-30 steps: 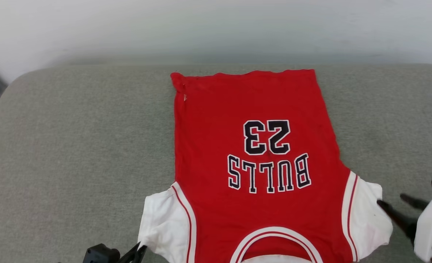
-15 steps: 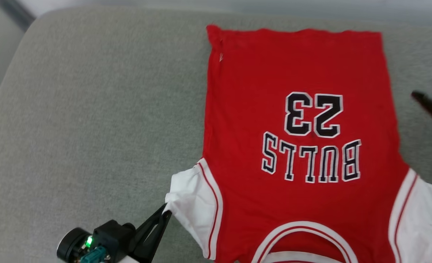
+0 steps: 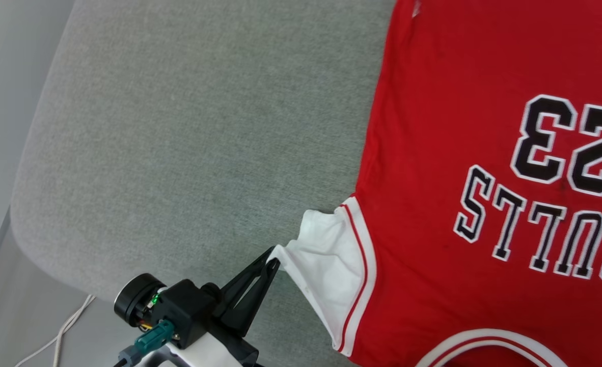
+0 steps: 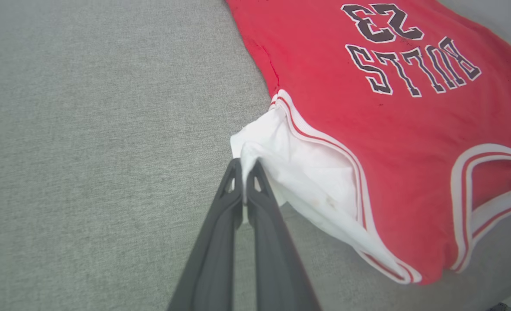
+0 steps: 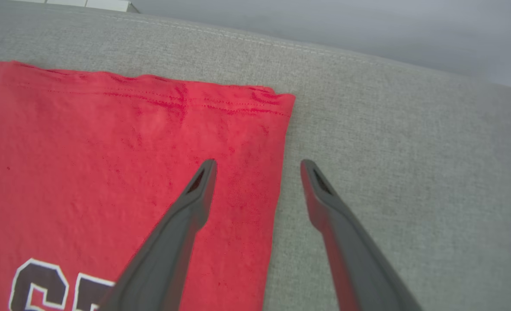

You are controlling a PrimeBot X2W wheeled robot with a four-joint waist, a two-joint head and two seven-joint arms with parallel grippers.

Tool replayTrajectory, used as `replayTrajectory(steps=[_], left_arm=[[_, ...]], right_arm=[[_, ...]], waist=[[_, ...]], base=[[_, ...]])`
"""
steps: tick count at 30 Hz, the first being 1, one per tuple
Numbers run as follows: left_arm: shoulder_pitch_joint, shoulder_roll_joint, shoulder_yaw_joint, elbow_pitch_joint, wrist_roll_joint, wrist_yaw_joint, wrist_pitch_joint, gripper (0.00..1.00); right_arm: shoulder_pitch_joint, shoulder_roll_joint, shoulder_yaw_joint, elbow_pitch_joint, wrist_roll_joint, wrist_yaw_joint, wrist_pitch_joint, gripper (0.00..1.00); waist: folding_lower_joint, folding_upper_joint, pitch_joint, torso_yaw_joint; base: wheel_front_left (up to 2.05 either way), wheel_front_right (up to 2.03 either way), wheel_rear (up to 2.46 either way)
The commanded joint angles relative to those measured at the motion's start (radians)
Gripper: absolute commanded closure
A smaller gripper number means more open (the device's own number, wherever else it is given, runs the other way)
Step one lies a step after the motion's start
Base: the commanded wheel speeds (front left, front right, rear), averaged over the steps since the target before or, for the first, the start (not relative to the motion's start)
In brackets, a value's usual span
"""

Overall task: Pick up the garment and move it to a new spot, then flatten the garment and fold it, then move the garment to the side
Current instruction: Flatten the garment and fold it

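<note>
The garment (image 3: 459, 168), a red jersey with white sleeves and black "BULLS 23" lettering, lies flat and face up on a grey cushioned surface (image 3: 194, 127). My left gripper (image 3: 273, 265) is shut on the tip of the jersey's left white sleeve (image 3: 326, 260), pulling it out to a point. The left wrist view shows the same pinch: the left gripper (image 4: 243, 170) holds the sleeve edge of the garment (image 4: 368, 95). In the right wrist view my right gripper (image 5: 257, 166) is open above the garment (image 5: 108, 164), straddling its side edge near the hem corner.
The grey cushion's rounded left edge (image 3: 31, 168) drops off to a pale floor, where a white cable (image 3: 61, 331) lies. Bare grey cushion (image 5: 411, 172) stretches to the right of the jersey's hem corner.
The head camera has swung down and to the left, so the jersey now sits at the right of its view. The left gripper keeps its pinch on the sleeve; the right gripper has left the head view.
</note>
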Motion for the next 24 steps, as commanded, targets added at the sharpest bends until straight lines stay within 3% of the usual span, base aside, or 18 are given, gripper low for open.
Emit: replayTrajectory(steps=[1,7,13,14,15,24], left_arm=[[-0.022,-0.011,0.001,0.006,-0.001,-0.004,-0.012,1.00],[-0.044,-0.027,-0.009,0.022,-0.004,-0.021,-0.034,1.00],[-0.060,-0.038,-0.017,0.049,-0.008,-0.030,-0.053,1.00],[-0.061,-0.039,-0.018,0.054,-0.008,-0.033,-0.054,1.00],[-0.061,-0.039,-0.018,0.059,-0.009,-0.034,-0.057,1.00],[-0.063,-0.033,-0.011,0.094,-0.007,-0.027,-0.075,1.00]], right_arm=[[-0.036,-0.018,-0.005,0.024,-0.024,0.000,-0.006,0.00],[-0.089,-0.025,-0.022,0.095,-0.087,0.000,0.001,0.00],[-0.027,-0.011,-0.018,0.141,-0.081,0.000,0.020,0.01],[-0.016,-0.010,-0.023,0.145,-0.082,0.000,0.025,0.62],[-0.005,-0.011,-0.024,0.146,-0.082,0.000,0.030,1.00],[0.049,-0.007,-0.039,0.132,-0.061,0.000,0.018,1.00]], waist=[[-0.0003,-0.0001,0.060,0.062],[-0.0003,-0.0001,0.100,0.098],[-0.0003,-0.0001,0.121,0.109],[-0.0003,-0.0001,0.121,0.110],[-0.0003,-0.0001,0.120,0.110],[-0.0003,-0.0001,0.055,0.072]], base=[[0.00,0.00,0.00],[0.00,0.00,0.00],[0.00,0.00,0.00],[0.00,0.00,0.00],[0.00,0.00,0.00],[0.00,0.00,0.00]])
